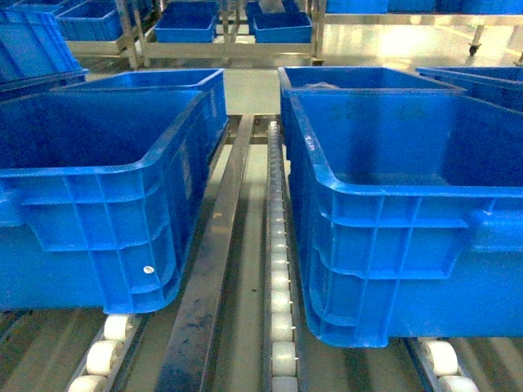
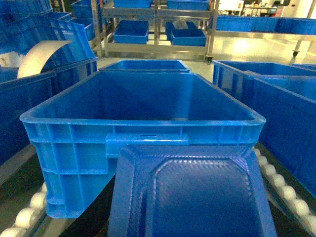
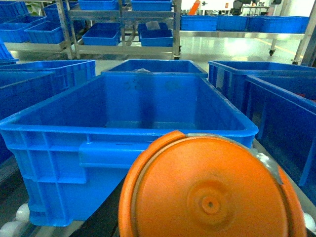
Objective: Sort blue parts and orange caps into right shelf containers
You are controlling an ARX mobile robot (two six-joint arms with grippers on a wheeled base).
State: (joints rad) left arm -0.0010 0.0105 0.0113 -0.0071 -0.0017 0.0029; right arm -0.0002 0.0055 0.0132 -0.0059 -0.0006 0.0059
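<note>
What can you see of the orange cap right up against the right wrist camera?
The orange cap fills the lower part of the right wrist view, its round face turned to the lens. It looks like smooth plastic, with a raised rim, a shallow central boss and a tiny hole in the middle. A pale, translucent strip follows its upper right edge. Behind it stands a deep blue crate. What holds the cap is out of sight, and the head view does not show it.

The orange cap (image 3: 210, 190) and blue part (image 2: 192, 190) hide both wrists' jaws.
</note>
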